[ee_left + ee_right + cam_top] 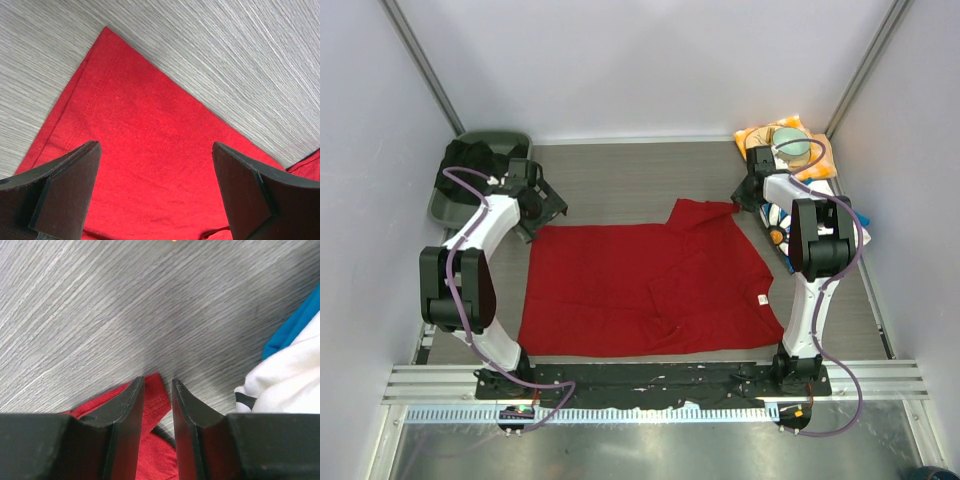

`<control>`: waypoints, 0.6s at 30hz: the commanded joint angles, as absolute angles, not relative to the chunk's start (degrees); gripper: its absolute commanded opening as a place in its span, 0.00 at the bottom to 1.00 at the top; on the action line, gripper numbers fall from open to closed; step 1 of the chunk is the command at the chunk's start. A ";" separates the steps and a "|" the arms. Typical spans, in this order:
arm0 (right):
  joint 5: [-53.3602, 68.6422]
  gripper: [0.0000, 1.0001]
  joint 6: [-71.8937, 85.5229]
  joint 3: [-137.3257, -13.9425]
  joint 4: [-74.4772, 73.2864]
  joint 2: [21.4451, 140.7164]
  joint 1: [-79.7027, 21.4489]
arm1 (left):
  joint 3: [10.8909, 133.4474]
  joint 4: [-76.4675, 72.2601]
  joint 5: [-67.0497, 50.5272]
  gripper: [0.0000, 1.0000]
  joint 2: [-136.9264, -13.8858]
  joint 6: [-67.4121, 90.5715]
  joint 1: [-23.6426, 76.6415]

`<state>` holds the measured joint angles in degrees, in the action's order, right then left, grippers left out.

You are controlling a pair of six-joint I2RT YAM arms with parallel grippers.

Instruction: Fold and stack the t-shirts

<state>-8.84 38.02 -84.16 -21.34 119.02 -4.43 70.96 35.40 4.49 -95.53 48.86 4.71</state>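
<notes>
The red t-shirt (640,290) lies spread flat on the grey table, with one sleeve reaching toward the back right. My left gripper (542,208) hovers over the shirt's back-left corner (140,115). Its jaws (155,145) are wide open and empty. My right gripper (746,196) is at the tip of the back-right sleeve. Its jaws (158,381) are nearly together, with the red sleeve corner (156,400) lying between them and a narrow gap still showing. The white and blue printed t-shirt (778,218) is bunched at the right under my right arm and also shows in the right wrist view (290,380).
A dark green bin (455,200) with black cloth in it stands at the back left. An orange-yellow cloth (756,136) with a bowl (792,146) lies at the back right. Grey walls close in both sides. A metal rail (640,385) runs along the front edge.
</notes>
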 commanded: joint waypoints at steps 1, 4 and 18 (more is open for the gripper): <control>-7.82 0.34 39.72 -85.08 -20.48 120.32 -4.39 | 72.86 36.30 5.10 0.98 -94.22 48.43 3.69; -6.51 0.34 40.16 -84.20 -19.51 120.23 -4.31 | 72.69 36.21 4.92 0.98 -94.13 48.52 3.60; -6.41 0.20 39.29 -82.79 -19.60 118.83 -5.27 | 71.98 35.68 4.66 0.98 -94.31 48.78 3.52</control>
